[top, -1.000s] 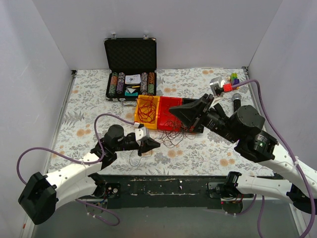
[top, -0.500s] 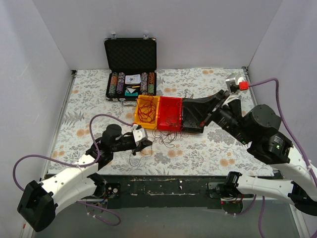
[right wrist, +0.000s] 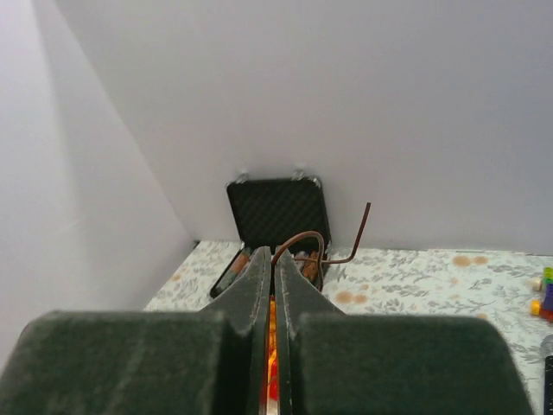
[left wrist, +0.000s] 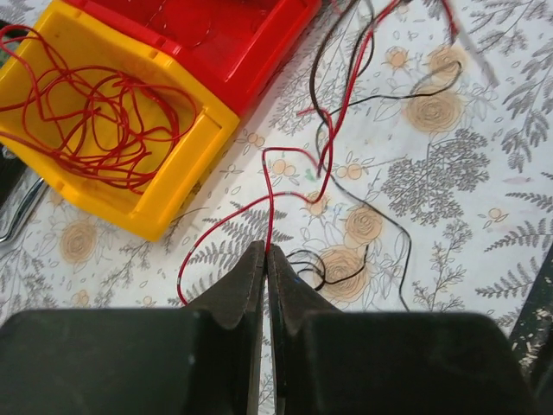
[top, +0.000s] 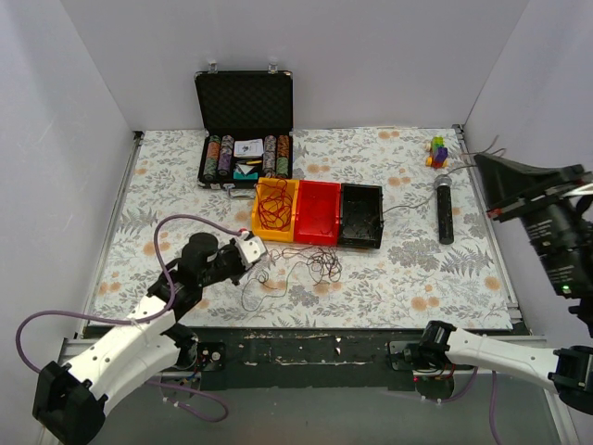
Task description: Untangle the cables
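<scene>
We reckon the job part done: a red bundle [left wrist: 86, 121] sits in the yellow bin [left wrist: 173, 203], the other cables [top: 306, 267] lie knotted on the tabletop just before it, the left gripper [left wrist: 266, 259] pinching a red strand [left wrist: 270, 207] there, and the right gripper [right wrist: 274, 259], far to its right, clamping a brown strand [right wrist: 302, 235].

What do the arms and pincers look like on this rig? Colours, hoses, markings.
The left arm and right arm both have white link shells with black joint housings. The left pincer and right pincer are matte black, each with two wedge-shaped fingers tapering to a tip. Lilac-purple hoses run off the arms. No legible markings visible.
</scene>
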Available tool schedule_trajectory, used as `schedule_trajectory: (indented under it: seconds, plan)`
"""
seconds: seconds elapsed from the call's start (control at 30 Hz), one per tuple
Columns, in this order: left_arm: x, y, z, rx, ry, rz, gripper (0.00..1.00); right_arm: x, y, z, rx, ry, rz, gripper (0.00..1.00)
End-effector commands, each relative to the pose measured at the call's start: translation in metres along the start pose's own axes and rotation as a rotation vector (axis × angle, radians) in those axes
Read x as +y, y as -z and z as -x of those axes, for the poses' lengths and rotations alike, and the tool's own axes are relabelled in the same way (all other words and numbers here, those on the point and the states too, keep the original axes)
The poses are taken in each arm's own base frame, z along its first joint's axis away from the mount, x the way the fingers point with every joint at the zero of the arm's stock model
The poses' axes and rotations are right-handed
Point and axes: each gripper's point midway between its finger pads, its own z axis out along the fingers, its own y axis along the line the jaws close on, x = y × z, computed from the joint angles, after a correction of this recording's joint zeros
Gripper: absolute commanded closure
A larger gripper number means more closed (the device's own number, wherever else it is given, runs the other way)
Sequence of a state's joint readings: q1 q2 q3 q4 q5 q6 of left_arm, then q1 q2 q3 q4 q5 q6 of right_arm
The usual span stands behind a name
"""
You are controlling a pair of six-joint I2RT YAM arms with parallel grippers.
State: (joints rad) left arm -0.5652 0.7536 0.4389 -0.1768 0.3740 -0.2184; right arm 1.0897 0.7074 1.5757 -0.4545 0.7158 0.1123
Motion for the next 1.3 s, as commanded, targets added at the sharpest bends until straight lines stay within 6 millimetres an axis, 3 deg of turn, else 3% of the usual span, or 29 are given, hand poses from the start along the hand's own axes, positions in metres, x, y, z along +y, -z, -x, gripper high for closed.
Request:
schedule_trajectory:
  seconds: [0.0, 0.13, 0.23, 0.3, 0.6, 0.8, 0.87, 0.97, 1.03, 1.27]
  plan:
    - [0.014, 0.011, -0.014, 0.072, -0.057, 0.075, 1.00, -0.038, 0.021, 0.045, -0.095, 0.021, -0.134, 0.99]
    - [0.009, 0.020, -0.057, 0.190, -0.127, 0.088, 1.00, -0.058, 0.035, 0.076, -0.175, 0.000, -0.195, 0.99]
    - [0.005, 0.030, -0.093, 0.279, -0.214, 0.092, 1.00, -0.070, 0.043, 0.088, -0.218, 0.001, -0.238, 0.99]
    - [0.005, 0.036, -0.105, 0.301, -0.245, 0.118, 1.00, -0.079, 0.048, 0.095, -0.232, 0.013, -0.282, 0.99]
    - [0.012, 0.045, -0.119, 0.365, -0.192, 0.187, 1.00, -0.137, 0.090, 0.144, -0.383, 0.027, -0.545, 0.99]
    - [0.015, 0.042, -0.121, 0.373, -0.179, 0.201, 1.00, -0.158, 0.113, 0.163, -0.407, 0.053, -0.638, 0.99]
    - [0.016, 0.041, -0.123, 0.377, -0.177, 0.206, 1.00, -0.157, 0.112, 0.167, -0.417, 0.060, -0.626, 0.99]
    - [0.017, 0.038, -0.111, 0.340, -0.165, 0.194, 1.00, -0.143, 0.091, 0.151, -0.352, 0.075, -0.579, 0.99]
    - [0.017, 0.035, -0.089, 0.282, -0.124, 0.183, 1.00, -0.127, 0.072, 0.133, -0.305, 0.108, -0.533, 0.99]
    - [0.028, 0.037, 0.024, 0.024, -0.080, 0.135, 1.00, -0.092, 0.038, 0.103, -0.230, 0.117, -0.415, 0.99]
